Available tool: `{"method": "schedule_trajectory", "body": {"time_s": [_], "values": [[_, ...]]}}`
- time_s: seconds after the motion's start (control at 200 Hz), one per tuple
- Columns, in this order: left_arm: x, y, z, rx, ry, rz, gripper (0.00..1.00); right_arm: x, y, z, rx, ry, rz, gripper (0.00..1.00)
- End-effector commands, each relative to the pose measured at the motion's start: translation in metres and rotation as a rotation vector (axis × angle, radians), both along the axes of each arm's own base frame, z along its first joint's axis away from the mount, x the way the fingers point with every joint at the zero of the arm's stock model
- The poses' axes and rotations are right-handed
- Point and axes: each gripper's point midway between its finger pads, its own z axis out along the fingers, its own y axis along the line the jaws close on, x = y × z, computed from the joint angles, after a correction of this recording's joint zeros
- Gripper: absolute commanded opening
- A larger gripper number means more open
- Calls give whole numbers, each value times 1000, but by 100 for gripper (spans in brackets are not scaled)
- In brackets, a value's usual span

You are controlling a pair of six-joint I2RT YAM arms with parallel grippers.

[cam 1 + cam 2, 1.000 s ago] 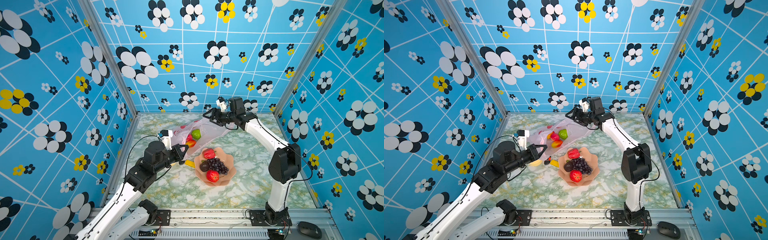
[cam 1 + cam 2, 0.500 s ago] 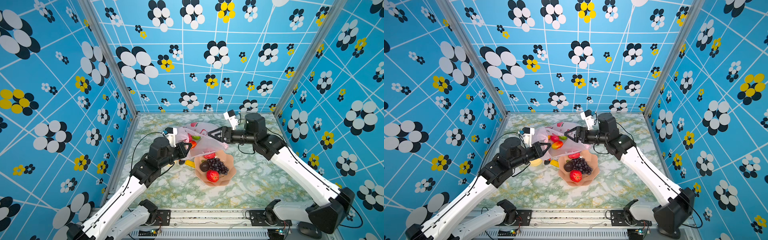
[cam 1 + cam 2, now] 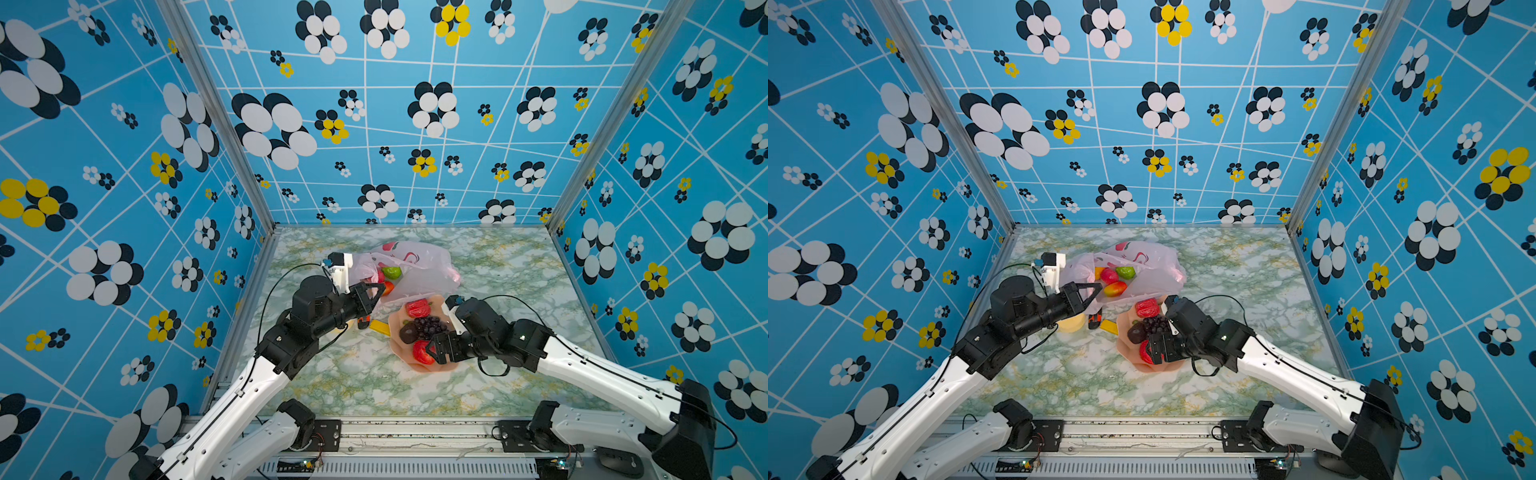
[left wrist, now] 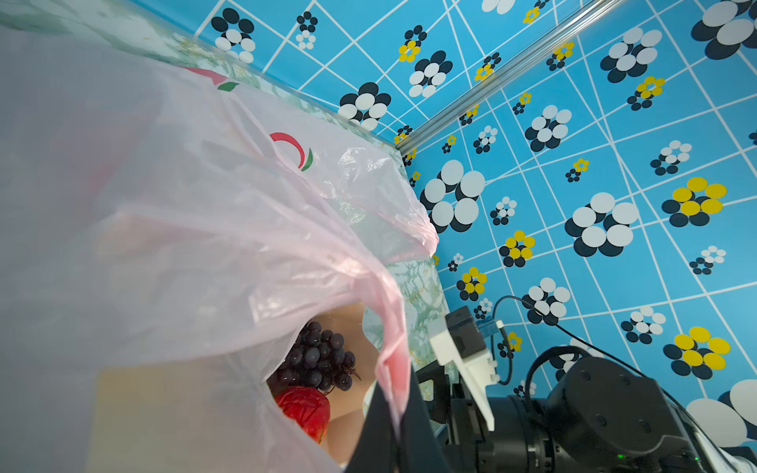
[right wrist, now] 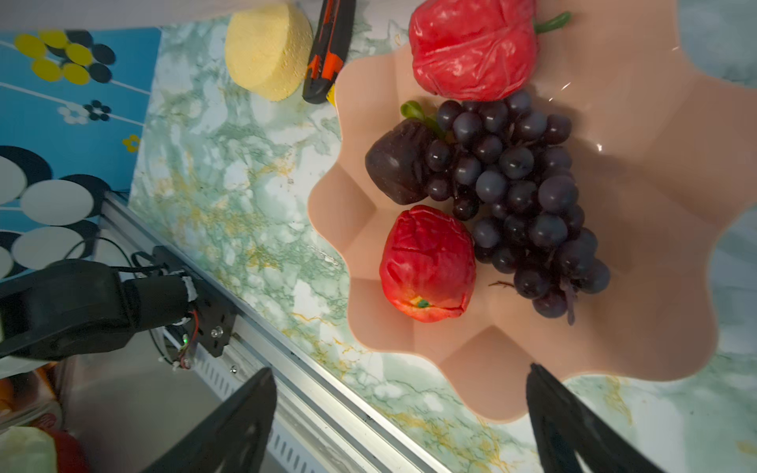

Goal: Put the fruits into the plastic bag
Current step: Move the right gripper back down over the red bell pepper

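The pale-pink plastic bag (image 3: pixel 419 266) (image 3: pixel 1142 266) lies at the back of the table. My left gripper (image 3: pixel 379 287) (image 4: pixel 399 426) is shut on its pink rim and holds the mouth up. Inside the bag show a green fruit (image 3: pixel 1125 272), a red one (image 3: pixel 1108 275) and a yellow-orange mango (image 3: pixel 1115 289). The salmon bowl (image 5: pixel 614 348) holds a red apple (image 5: pixel 428 264), purple grapes (image 5: pixel 520 196), a dark fruit (image 5: pixel 395 161) and a red pepper-like piece (image 5: pixel 471 49). My right gripper (image 3: pixel 432 353) (image 5: pixel 399 368) hangs open and empty above the bowl's near rim, close to the apple.
A pale yellow disc (image 5: pixel 266 53), an orange-and-black utility knife (image 5: pixel 327 49) and a flat yellow piece (image 3: pixel 1108 327) lie left of the bowl, under the left arm. The table's front metal rail (image 5: pixel 286 360) runs along its near edge, by the arm bases.
My right arm has swung from the bag at the back down to the bowl's near side, its jaws spreading wider. The left gripper has kept its hold on the bag rim and shifted slightly.
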Motion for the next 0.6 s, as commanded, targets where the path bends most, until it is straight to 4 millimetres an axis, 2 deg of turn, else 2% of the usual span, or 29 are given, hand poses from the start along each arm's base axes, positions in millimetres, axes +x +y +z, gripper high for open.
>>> {"method": "schedule_trajectory", "body": {"time_s": [0.0,0.15,0.595], "values": [[-5,2,7,-27,-25,-9,0,13,5,0,-34,-20,-68,96],[-9,6,8,-16,-32,-2,0,17,13,-10,-31,3,-96,95],[-13,10,2,-19,-24,10,0,20,31,-59,-49,75,-90,91]]}}
